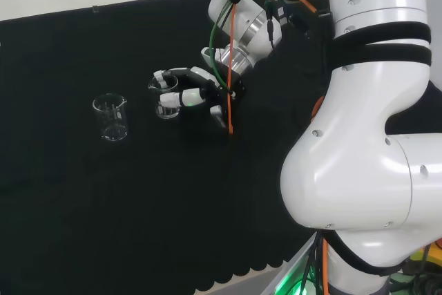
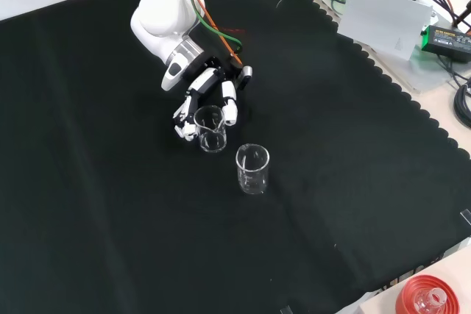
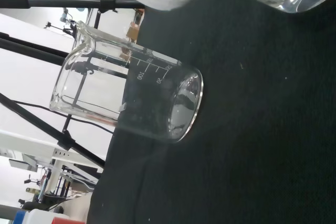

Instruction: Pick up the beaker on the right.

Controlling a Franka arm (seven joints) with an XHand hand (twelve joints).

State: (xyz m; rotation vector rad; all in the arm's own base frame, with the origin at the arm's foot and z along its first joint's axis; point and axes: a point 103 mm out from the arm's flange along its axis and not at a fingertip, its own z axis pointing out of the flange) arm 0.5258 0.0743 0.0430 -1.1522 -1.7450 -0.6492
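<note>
head view: beaker (image 1: 168, 99) in robot hand (image 1: 190, 93) | second beaker (image 1: 111, 117) left

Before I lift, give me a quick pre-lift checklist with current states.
1. Hand at the target beaker, the right one in the head view: ok.
2. Fingers curled round it: ok.
3. Beaker upright: ok.
4. Other beaker stands apart from the hand, clear of the lift: ok.
5. Beaker empty: looks so; cannot tell for certain.
6. Beaker off the cloth yet: cannot tell.
</note>
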